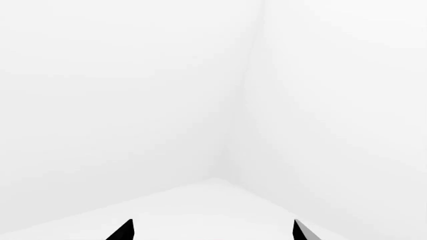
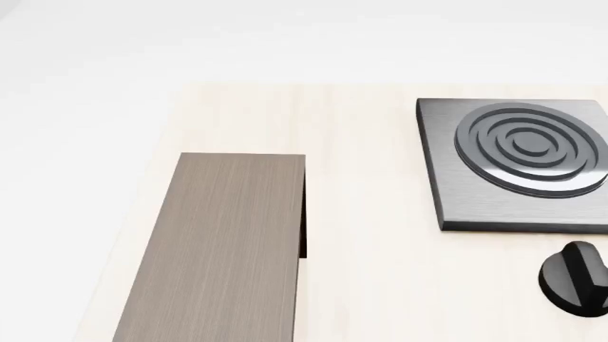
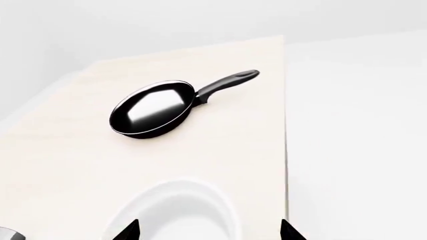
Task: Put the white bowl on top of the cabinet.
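The white bowl (image 3: pixel 175 212) shows only in the right wrist view, standing on the pale wooden table just beyond my right gripper (image 3: pixel 210 231). That gripper is open and empty, its two dark fingertips spread wide near the bowl's rim. The cabinet (image 2: pixel 223 249), a long box with a grey-brown wood-grain top, lies on the table at the left of the head view. My left gripper (image 1: pixel 212 231) is open and empty, facing blank white walls. Neither gripper shows in the head view.
A black frying pan (image 3: pixel 155 107) lies on the table beyond the bowl, handle pointing toward the table edge. A square grey stove plate (image 2: pixel 517 160) with rings sits right of the cabinet, and a black knob (image 2: pixel 574 276) in front of it.
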Robot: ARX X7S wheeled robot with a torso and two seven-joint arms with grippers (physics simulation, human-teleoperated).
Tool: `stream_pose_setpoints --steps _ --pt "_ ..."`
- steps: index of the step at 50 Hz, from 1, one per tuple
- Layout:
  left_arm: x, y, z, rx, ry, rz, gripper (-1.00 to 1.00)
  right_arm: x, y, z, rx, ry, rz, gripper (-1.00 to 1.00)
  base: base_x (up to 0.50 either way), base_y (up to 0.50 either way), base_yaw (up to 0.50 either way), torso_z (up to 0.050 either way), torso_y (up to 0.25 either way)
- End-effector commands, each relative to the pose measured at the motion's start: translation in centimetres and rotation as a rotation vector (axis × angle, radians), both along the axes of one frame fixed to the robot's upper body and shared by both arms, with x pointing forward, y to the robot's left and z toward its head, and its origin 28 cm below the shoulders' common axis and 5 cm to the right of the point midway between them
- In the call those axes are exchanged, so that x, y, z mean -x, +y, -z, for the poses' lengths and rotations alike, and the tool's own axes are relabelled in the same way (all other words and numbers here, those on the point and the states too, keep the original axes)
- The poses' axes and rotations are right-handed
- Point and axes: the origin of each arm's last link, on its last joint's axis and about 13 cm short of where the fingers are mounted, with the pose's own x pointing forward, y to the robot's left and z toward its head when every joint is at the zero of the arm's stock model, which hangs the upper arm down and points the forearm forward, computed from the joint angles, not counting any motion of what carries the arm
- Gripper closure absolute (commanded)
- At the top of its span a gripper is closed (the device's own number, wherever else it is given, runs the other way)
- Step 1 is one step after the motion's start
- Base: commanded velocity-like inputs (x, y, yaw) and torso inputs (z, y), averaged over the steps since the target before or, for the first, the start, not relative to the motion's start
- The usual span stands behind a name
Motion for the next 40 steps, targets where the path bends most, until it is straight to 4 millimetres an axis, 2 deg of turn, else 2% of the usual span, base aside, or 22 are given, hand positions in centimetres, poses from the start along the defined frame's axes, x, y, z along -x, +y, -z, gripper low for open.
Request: stream_pose_setpoints --steps 1,19,40 --pt "0.0 0.0 0.0 -0.002 0.001 0.001 -1.00 -0.4 -0.6 0.2 -0.005 0.009 0.013 -1.00 0.00 0.00 0.00 0.000 0.000" --pt "0.0 0.0 0.0 -0.002 0.001 0.000 -1.00 -2.0 -1.0 1.5 -0.043 0.028 -0.019 -1.00 0.00 0.00 0.00 0.000 0.000" --pt "0.0 0.0 0.2 -0.002 0.004 0.002 -1.00 -2.6 -1.7 2.5 -0.074 0.047 -0.011 -1.00 0.00 0.00 0.00 0.000 0.000"
